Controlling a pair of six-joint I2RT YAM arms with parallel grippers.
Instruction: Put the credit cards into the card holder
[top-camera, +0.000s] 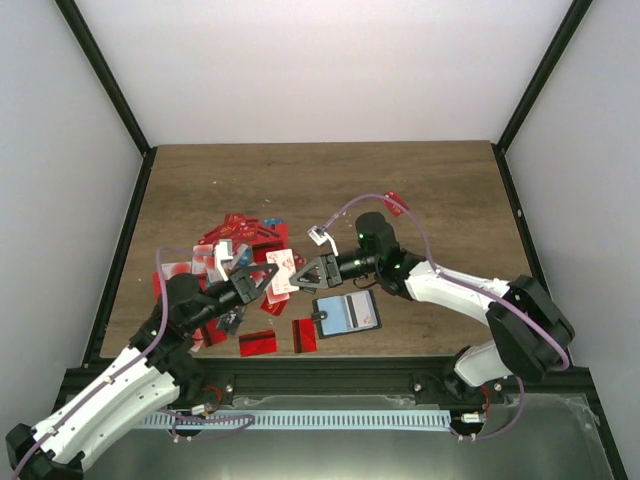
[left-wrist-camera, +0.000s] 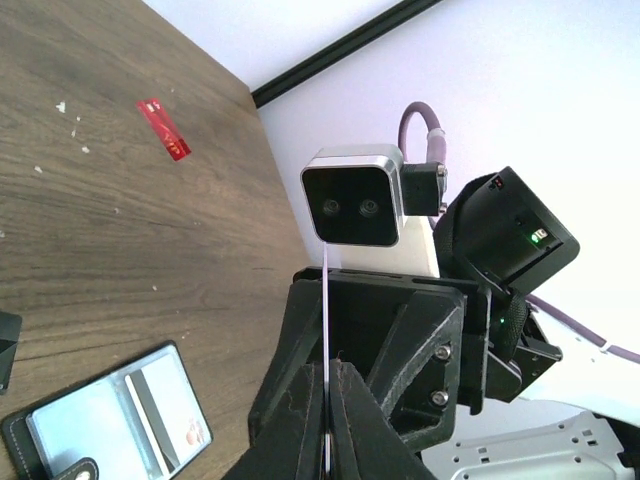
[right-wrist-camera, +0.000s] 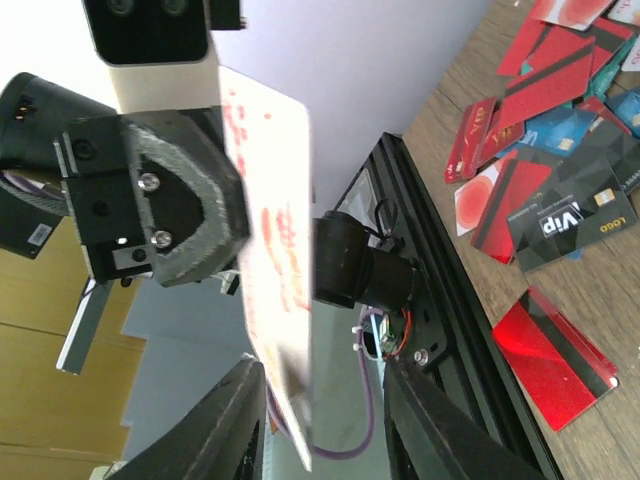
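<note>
Closest to the overhead camera, the left arm reaches up from the near edge of the bench (top-camera: 440, 180). Its left hand (top-camera: 262, 281) is clamped shut on a pale card (top-camera: 282, 272) with red print, held up off the wood. Behind and to the left of that hand lies the heap of credit cards (top-camera: 240, 240), mostly red. Two more red cards (top-camera: 257, 343) lie flat nearer the front edge.

Just right of the pale card, the right hand (top-camera: 300, 274) faces the left one, so the card sits between the two. The card holder (top-camera: 347, 313) lies open and flat on the bench, below and slightly right of both hands and touching neither. A lone red card (top-camera: 395, 203) rests well apart near the back right.

The left wrist view shows the pale card edge-on as a thin line pinched between closed fingers (left-wrist-camera: 300, 420), with the open holder's clear pockets at the lower left. The right wrist view shows the right hand's state. Its two fingers (right-wrist-camera: 225, 430) stand apart on either side of the card's lower edge, with a gap left on one side, so it is not pinching. That view also shows a black VIP card (right-wrist-camera: 575, 215) among the red ones.
</note>
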